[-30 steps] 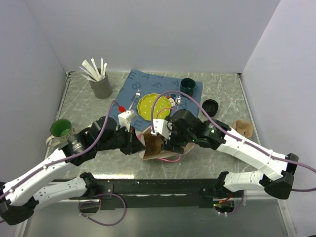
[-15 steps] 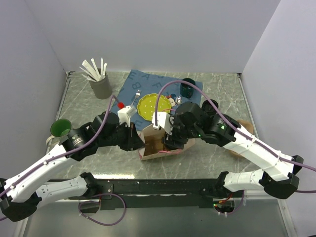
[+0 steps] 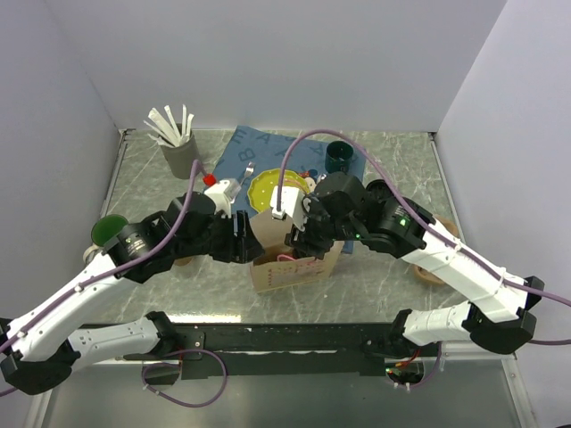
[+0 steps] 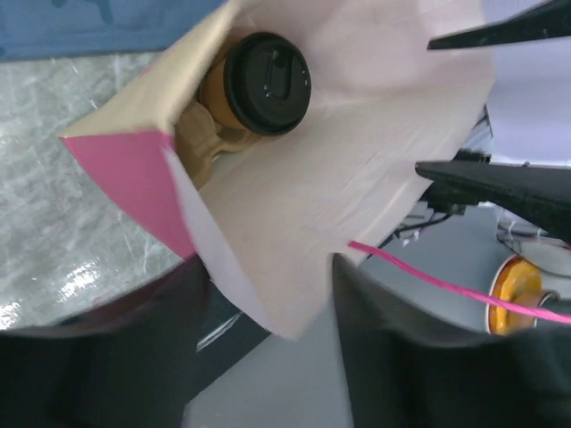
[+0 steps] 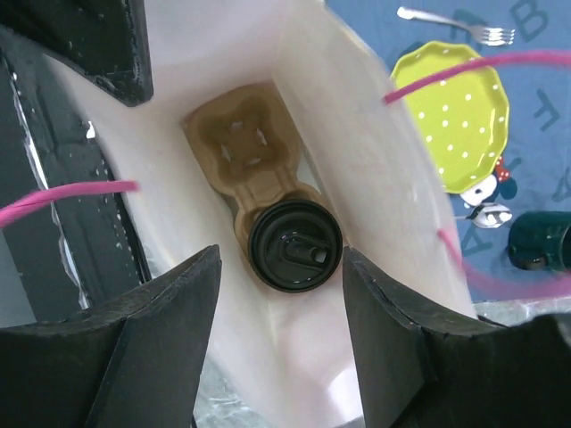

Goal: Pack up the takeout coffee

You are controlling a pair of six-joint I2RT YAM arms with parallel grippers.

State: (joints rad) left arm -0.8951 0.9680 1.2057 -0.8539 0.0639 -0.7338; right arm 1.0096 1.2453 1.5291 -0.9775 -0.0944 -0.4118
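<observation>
A tan paper bag [image 3: 294, 267] with pink handles stands upright mid-table between both arms. Inside it, the takeout coffee [image 5: 295, 245], a brown cup with a black lid, sits in a cardboard cup carrier [image 5: 245, 143]; the left wrist view also shows the coffee [image 4: 266, 82] deep in the bag. My right gripper [image 5: 281, 339] hovers open over the bag's mouth, holding nothing. My left gripper [image 4: 272, 357] is open at the bag's left side. A corner of the bag wall [image 4: 285, 321] lies between its spread fingers, not pinched.
Behind the bag a yellow plate [image 3: 272, 189] lies on a blue cloth [image 3: 245, 152], with a fork [image 5: 455, 31] and a dark green mug [image 3: 340, 156]. A grey holder of white sticks [image 3: 181, 153] stands back left, a green cup [image 3: 109, 230] at the left edge.
The bag has gone from lying tilted to standing upright. My left gripper has opened off the bag wall. The right gripper has risen above the bag's mouth.
</observation>
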